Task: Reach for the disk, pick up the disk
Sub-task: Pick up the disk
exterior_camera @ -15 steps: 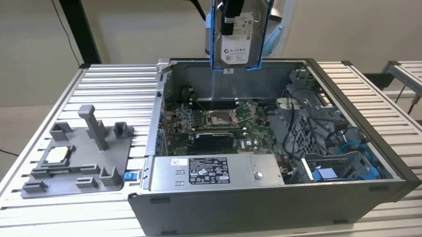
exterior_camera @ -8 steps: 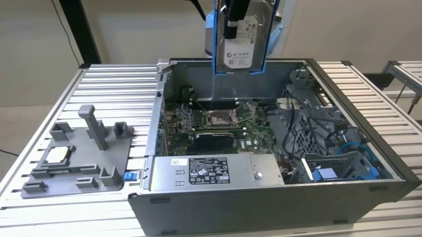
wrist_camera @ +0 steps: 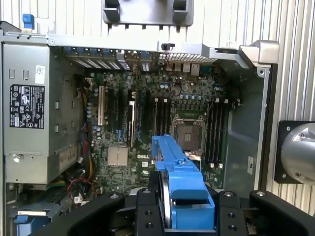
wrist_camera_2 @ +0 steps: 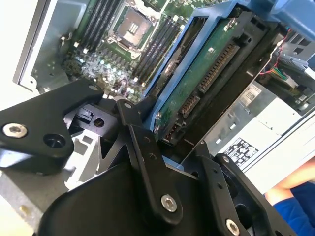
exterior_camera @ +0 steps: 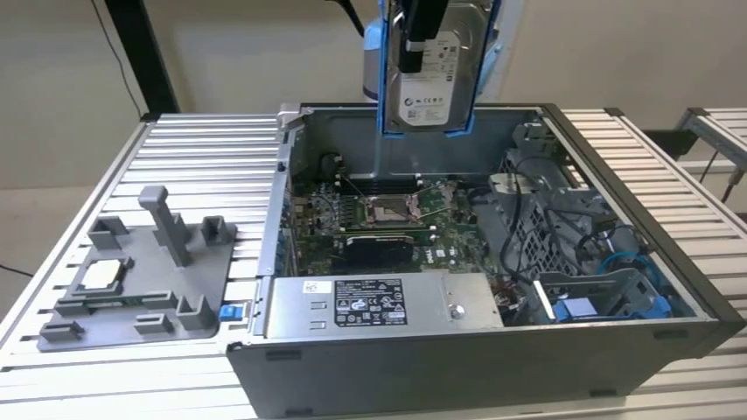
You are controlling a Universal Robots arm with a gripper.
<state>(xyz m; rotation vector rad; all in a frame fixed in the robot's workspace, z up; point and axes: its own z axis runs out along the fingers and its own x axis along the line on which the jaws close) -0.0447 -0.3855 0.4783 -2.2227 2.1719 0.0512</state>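
The disk (exterior_camera: 429, 83) hangs upright above the open computer case, a silver-grey drive with a white label inside a blue carrier bracket. My gripper (exterior_camera: 412, 48) is shut on it from above, a black finger lying across the labelled face. In the second wrist view the disk (wrist_camera_2: 206, 73) shows its green circuit-board side and connector, clamped between the black fingers (wrist_camera_2: 142, 142) of the gripper (wrist_camera_2: 172, 142). The first wrist view looks down along the blue carrier edge of the disk (wrist_camera: 179, 172), held in the gripper (wrist_camera: 187, 211), with the motherboard far below.
The open computer case (exterior_camera: 350, 367) sits on a slatted metal table (exterior_camera: 198, 149), with motherboard (exterior_camera: 373, 219), power supply (exterior_camera: 373, 302) and blue drive bays (exterior_camera: 607, 297) inside. A grey fixture (exterior_camera: 140, 280) carrying a small square chip (exterior_camera: 100, 276) stands on the exterior view's left. A person's blue sleeve (wrist_camera_2: 293, 206) is nearby.
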